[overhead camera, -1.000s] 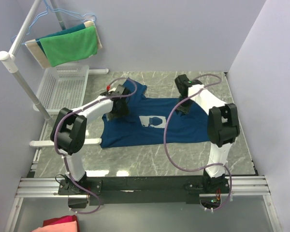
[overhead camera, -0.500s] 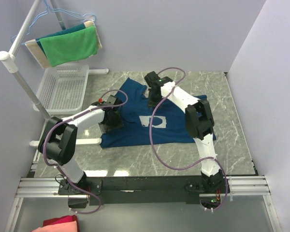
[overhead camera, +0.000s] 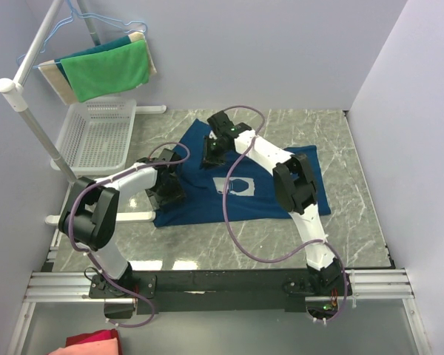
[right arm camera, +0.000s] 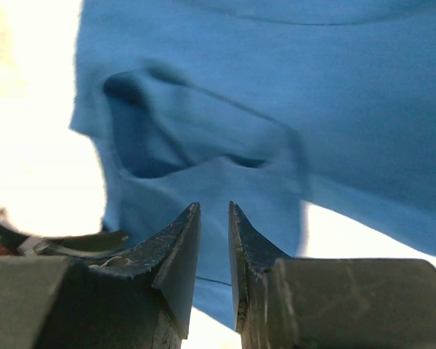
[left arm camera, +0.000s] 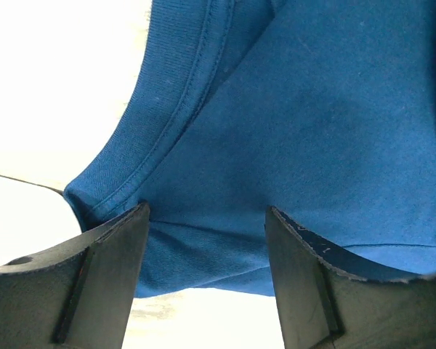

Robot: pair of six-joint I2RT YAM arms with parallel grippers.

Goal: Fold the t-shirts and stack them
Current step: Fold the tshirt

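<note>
One navy blue t-shirt (overhead camera: 200,207) lies spread on the marble table, its pale square print (overhead camera: 242,186) facing up. My left gripper (overhead camera: 167,191) sits low at the shirt's left edge. In the left wrist view it (left arm camera: 207,212) stands open, with the hemmed edge of the shirt (left arm camera: 312,109) lying between and ahead of its fingers. My right gripper (overhead camera: 211,151) hovers over the shirt's upper-left sleeve area. Seen from the right wrist, it (right arm camera: 214,207) keeps a narrow gap with nothing pinched in it, and rumpled blue cloth (right arm camera: 349,109) lies beyond.
A white plastic basket (overhead camera: 96,133) stands at the back left beside a white rack pole (overhead camera: 37,126). A green cloth (overhead camera: 107,70) hangs from the rack. A red-pink cloth (overhead camera: 89,344) lies below the table's near edge. Purple cables loop over the shirt.
My right arm swung left across the shirt, from its right side to the upper-left sleeve. My left gripper slid down and left to the shirt's edge.
</note>
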